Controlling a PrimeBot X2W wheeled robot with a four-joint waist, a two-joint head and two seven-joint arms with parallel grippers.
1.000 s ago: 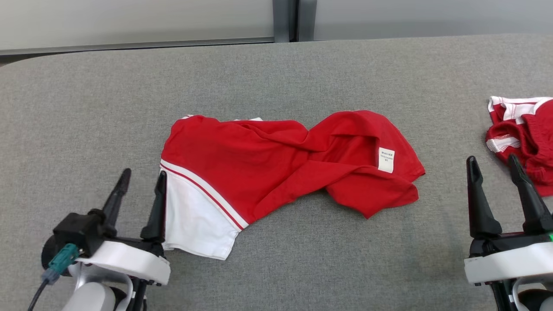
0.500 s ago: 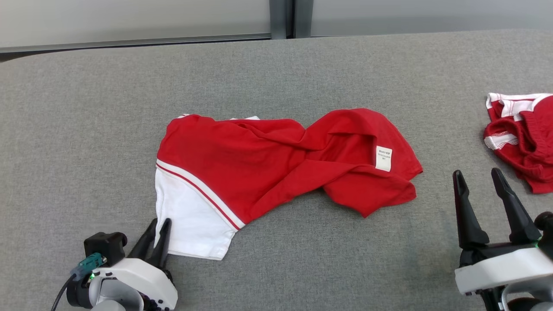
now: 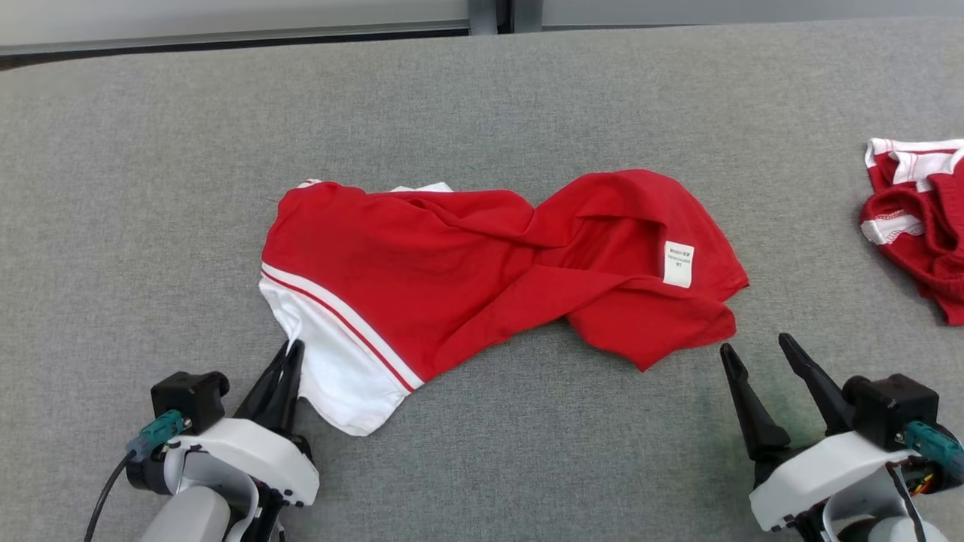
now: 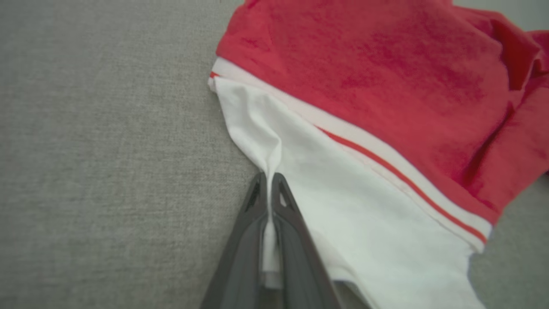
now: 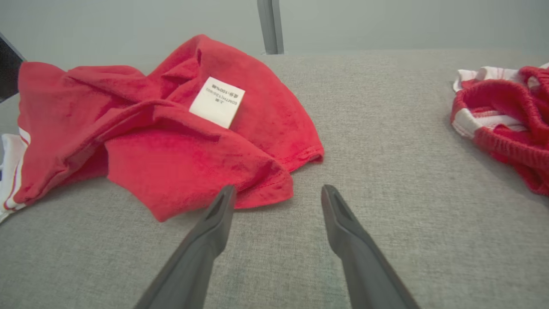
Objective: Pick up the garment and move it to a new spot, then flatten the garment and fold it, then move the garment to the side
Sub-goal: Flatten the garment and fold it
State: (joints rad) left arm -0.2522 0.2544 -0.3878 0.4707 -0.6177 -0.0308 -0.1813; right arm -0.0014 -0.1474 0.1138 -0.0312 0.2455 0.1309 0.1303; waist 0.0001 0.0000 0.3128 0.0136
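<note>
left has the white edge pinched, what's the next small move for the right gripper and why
Probably ease the right gripper forward onto the near hem of the red garment and close. Its jaws stand open at that edge, gripping nothing, while the left gripper is shut on the white panel; both ends likely need holding before lifting.

Open table (image 3: 527,452) surface runs in front of, behind and left of the red garment (image 3: 422,271). A red bundle (image 3: 922,226) occupies the right edge, well apart.

The garment (image 3: 482,278) lies across the middle of the bench (image 3: 151,150); a second garment (image 3: 919,218) lies well apart at the right edge.
</note>
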